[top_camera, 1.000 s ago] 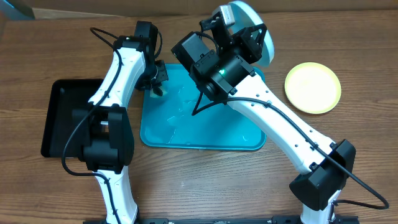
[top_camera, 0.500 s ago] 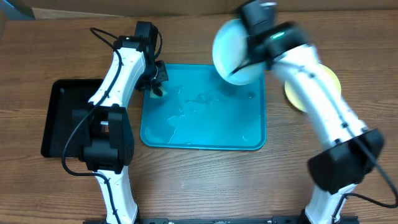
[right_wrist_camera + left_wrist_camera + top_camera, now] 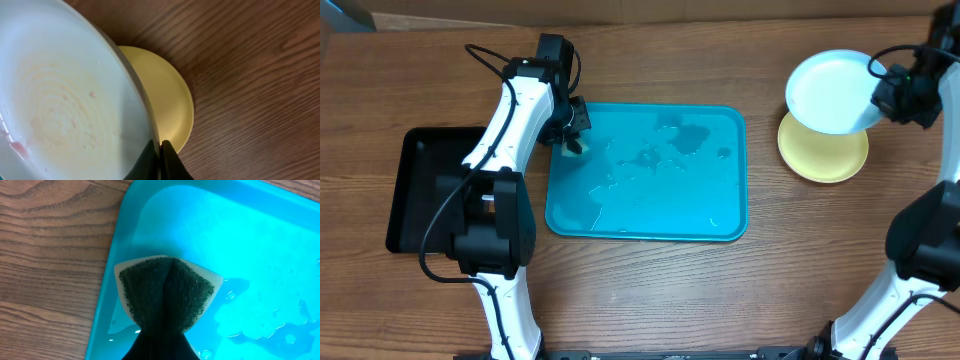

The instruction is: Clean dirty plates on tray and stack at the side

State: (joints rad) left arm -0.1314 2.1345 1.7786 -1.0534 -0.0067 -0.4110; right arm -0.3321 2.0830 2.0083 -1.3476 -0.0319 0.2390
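Right of the tray [image 3: 725, 225], the white plate [image 3: 828, 92] is being gripped at its 3 o'clock rim by the clenched right end effector [image 3: 160, 148], tilted over the yellow-green plate [image 3: 825, 165] lying on the tabletop [image 3: 650, 300]. The wet tray floor is lying open. At its 10 o'clock corner a green sponge [image 3: 165, 292] is being pinched by the left end effector [image 3: 572, 138], arm stretched alongside the black bin [image 3: 420, 195].

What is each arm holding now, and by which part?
Right gripper: white plate, pinched at its rim. Left gripper: green sponge, pinched across its middle.
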